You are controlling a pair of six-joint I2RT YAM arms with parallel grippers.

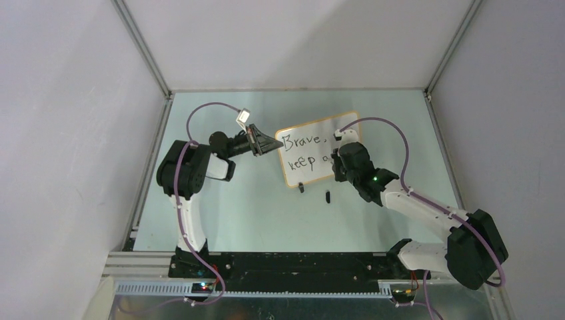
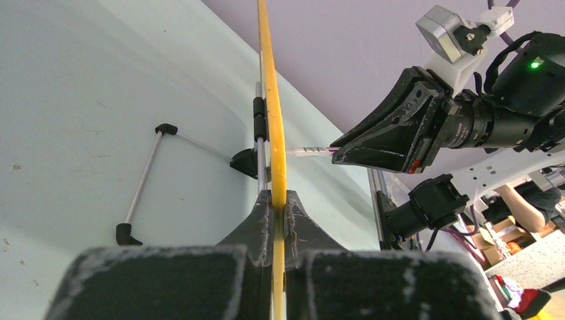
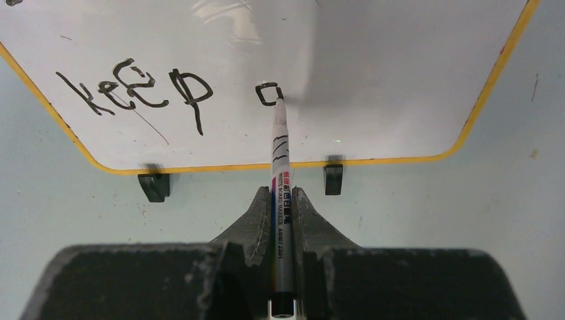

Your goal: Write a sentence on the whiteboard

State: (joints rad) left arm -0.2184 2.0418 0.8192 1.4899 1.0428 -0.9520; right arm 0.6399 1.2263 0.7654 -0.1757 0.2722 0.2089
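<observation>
the table (image 1: 220,213) carries everything. the whiteboard (image 1: 331,130) stands toward its far edge, a little right of the middle, propped near upright on its feet with the written face toward the arms.

it looks like a thin, light, stiff panel with a slick face, so it would probably skate or tip backward under pen pressure if nothing braced it. the frame edge is the sensible place to hold it: firm, and away from the ink. the left gripper (image 2: 274,207) does exactly that, its jaws closed on the orange frame at the board's left edge, seen edge-on in the left wrist view.

the right gripper (image 3: 282,200) is clamped on the marker (image 3: 280,153), jaws pinching the rear part of the barrel, the tip resting on the board's face. the marker looks slim, light and smooth, so it could twist or slide back between the jaws if pushed hard; light contact should be enough.

a thin wire prop (image 2: 143,180) lies on the table behind the board.

two black clip feet (image 3: 154,187) grip the bottom edge and give little footing.

the sentence (image 1: 301,141) reads "brave," above "keep", then a small loop at the tip, likely the start of the next word. fresh ink probably smears, so the face is best left untouched.
</observation>
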